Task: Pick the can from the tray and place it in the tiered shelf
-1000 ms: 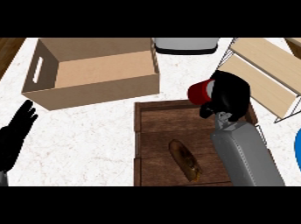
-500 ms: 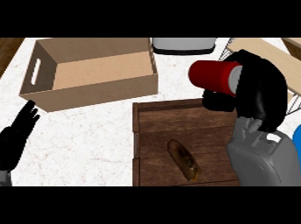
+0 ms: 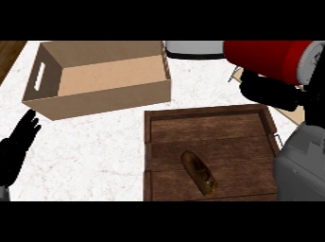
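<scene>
- At the view's upper right, the red can (image 3: 266, 60) looms larger than a second ago and is clear of the tray (image 3: 207, 130).
- The right robot hand (image 3: 280, 92) is curled round its lower side.
- The left robot hand (image 3: 12, 151) rests open at the lower left.
- The pick looks done; placing the can in the tiered shelf remains.

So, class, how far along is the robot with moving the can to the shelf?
Done: the can is off the tray, which holds only a brown loaf. In hand: the right robot hand grips the can, raised at upper right. Left: setting it in the shelf.
</scene>
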`<state>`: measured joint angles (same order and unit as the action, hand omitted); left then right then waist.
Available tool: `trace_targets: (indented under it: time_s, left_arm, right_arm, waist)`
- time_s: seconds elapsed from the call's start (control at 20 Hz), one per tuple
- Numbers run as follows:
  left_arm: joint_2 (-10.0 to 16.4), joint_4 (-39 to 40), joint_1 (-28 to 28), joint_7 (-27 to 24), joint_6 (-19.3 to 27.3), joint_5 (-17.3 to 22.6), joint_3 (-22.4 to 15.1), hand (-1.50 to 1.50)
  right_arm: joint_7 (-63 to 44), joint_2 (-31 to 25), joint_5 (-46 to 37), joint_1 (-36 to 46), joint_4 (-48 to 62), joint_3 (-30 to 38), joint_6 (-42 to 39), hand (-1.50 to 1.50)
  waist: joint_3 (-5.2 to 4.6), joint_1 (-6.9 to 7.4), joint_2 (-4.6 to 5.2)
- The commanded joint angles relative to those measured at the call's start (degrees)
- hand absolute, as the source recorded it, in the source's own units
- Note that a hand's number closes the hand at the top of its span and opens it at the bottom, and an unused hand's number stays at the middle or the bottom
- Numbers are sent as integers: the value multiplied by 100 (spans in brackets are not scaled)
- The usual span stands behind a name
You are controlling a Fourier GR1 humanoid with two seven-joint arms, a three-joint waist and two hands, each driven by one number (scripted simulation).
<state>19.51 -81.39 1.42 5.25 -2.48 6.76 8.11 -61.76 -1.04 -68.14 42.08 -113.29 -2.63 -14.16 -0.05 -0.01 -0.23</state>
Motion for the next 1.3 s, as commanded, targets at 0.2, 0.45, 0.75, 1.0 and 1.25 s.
trace_targets:
  time_s: [0.2, 0.45, 0.75, 1.0, 1.25]
  left_arm:
    - [-100, -68, -47, 91, 73, -77, -42, 0]
    - [31, 101, -76, -23, -182, 84, 131, 0]
    - [-26, 62, -64, -9, -97, -32, 119, 0]
    - [-211, 3, -142, 59, 39, -189, -32, 0]
    - [-137, -216, 108, 49, -57, -189, 66, 0]
  right_arm:
    - [-609, -615, -680, 999, 416, 468, -1367, 150]
    - [-495, -641, -651, 1507, 712, 908, -1792, 150]
    - [-47, -1035, -739, 2148, 1639, 1437, -1845, 150]
    - [443, -1483, -861, 2037, 2250, 1813, -1480, 150]
    - [1075, -1964, -790, 1652, 2912, 2119, -927, 150]
  waist:
    - [-5, -40, -22]
    - [-4, -6, -6]
    - [-1, 37, 10]
    - [2, 47, 30]
    - [5, 72, 34]
